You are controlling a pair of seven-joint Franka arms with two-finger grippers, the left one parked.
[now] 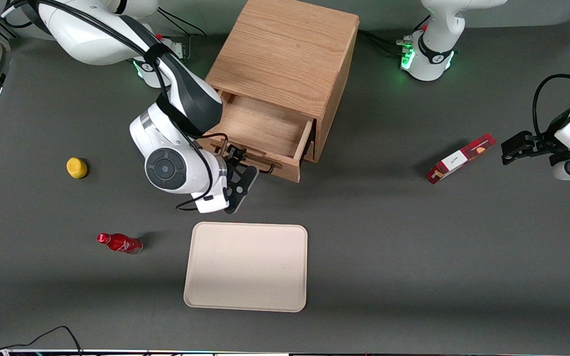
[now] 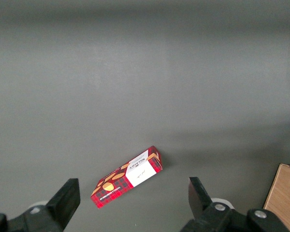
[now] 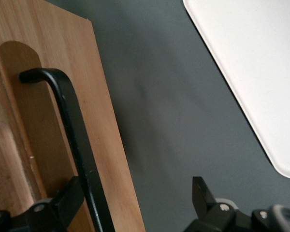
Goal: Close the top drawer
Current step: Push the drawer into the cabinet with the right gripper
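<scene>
Grey matting covers the table (image 1: pixel 413 257) throughout. At centre frame in the front view, the gripper (image 1: pixel 238 170) sits at the front face of the top drawer (image 1: pixel 260 129). The wrist view shows its jaws spread wide, one finger (image 3: pixel 63 205) against the wooden drawer front beside the black handle (image 3: pixel 70 130), the other finger (image 3: pixel 203 195) out over bare matting; nothing is clamped. The drawer stands pulled well out of the wooden cabinet (image 1: pixel 285 54) at upper centre, its interior visible.

Nearer the front camera than the drawer, a cream tray (image 1: pixel 246 267) lies flat at lower centre. At left of the frame sit a yellow object (image 1: pixel 76 167) and, nearer the camera, a red bottle (image 1: pixel 119 243) on its side. A red box (image 1: pixel 460 158) lies toward the parked arm's end of the table.
</scene>
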